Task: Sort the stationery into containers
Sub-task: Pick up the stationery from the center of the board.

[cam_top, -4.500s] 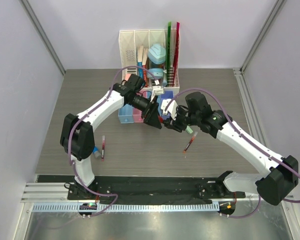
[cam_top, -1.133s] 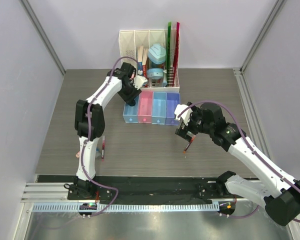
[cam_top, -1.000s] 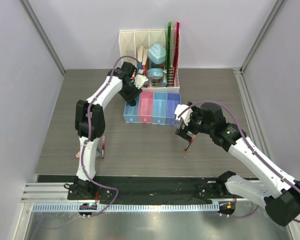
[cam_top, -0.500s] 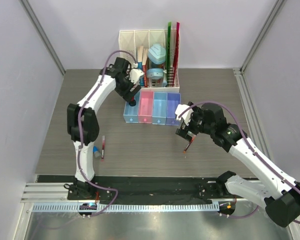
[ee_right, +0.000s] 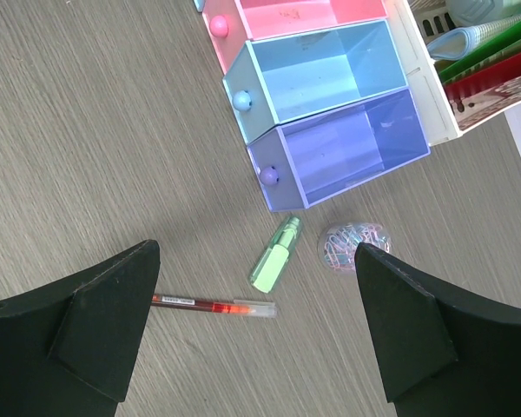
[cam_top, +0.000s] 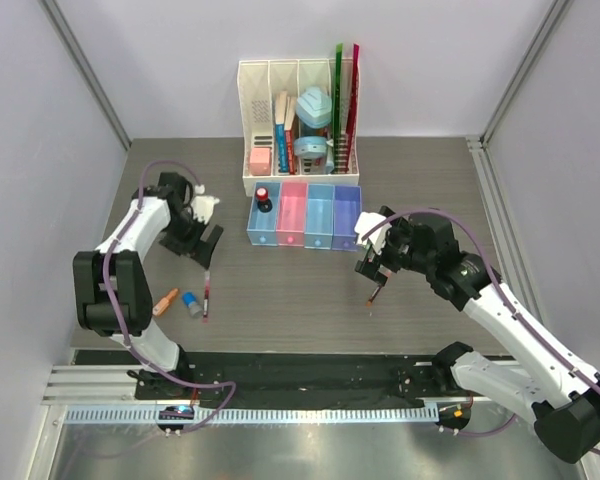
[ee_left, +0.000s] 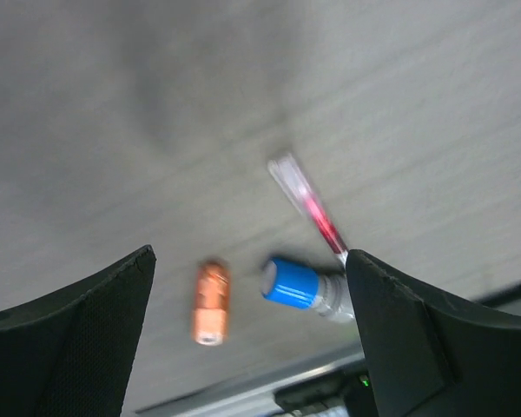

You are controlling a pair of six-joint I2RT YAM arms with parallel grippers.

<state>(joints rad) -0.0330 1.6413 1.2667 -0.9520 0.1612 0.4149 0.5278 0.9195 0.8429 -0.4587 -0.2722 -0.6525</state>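
Open, empty on left gripper point(ee_left: 252, 261) and right gripper point(ee_right: 256, 252); risks snagging pen point(ee_left: 308, 208) with blue-capped tube point(ee_left: 288, 283) just beside it, near left

Top cam: fixed, high, behind the arm bases, tilted down. Whole desk point(cam_top: 280, 290) in frame, bases at the bottom edge.

Left wrist cam: close over the desk, facing down, blurred. Left pincer point(ee_left: 250, 254) fingers point(ee_left: 69, 347) fill the lower corners. Shares orange piece point(ee_left: 210, 303), blue-capped cylinder point(ee_left: 291, 283) and pen point(ee_left: 308, 211) with top view's lower left.

Right wrist cam: higher, facing down, right pincer point(ee_right: 256, 246) likewise framing. Shares purple bin point(ee_right: 352, 156) and second pen point(ee_right: 213, 306) with top view's centre right.
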